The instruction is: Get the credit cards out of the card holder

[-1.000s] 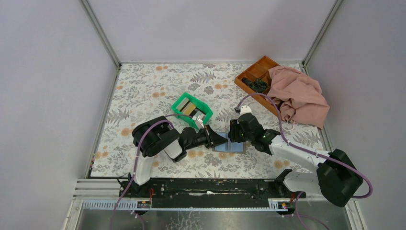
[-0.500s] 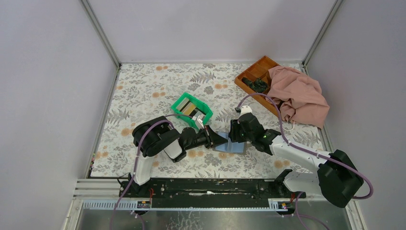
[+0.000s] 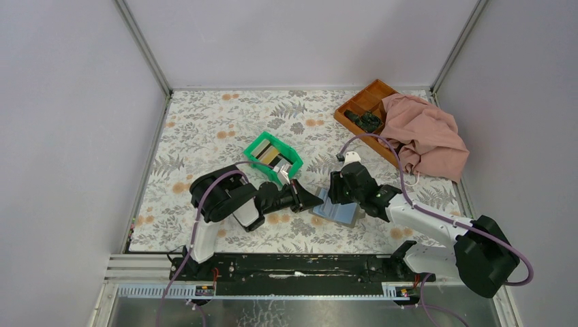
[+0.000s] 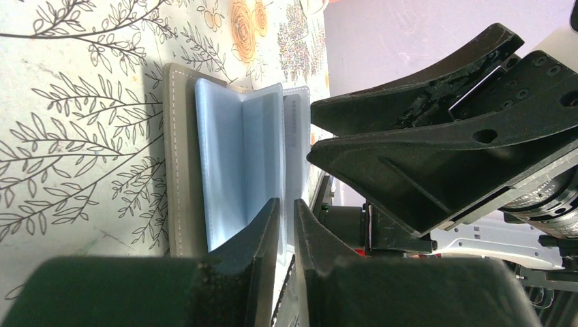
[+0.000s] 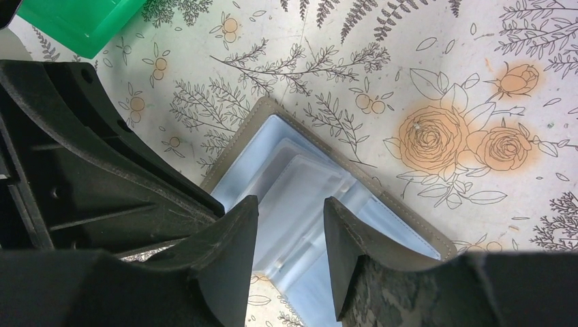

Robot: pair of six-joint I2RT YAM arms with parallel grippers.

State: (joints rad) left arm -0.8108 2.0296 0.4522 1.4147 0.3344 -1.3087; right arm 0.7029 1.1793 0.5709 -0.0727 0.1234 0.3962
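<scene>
On the floral table both arms reach the card holder: left jaws pinching it, right jaws spread.

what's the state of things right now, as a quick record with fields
card holder: lying open on the floral table, clear sleeves showing
left gripper: fingers nearly together at the sleeves' edge; grip unclear
right gripper: open, fingers either side of a sleeve
credit cards: some lie in the green bin
far right: orange-brown tray partly under a pink cloth
</scene>
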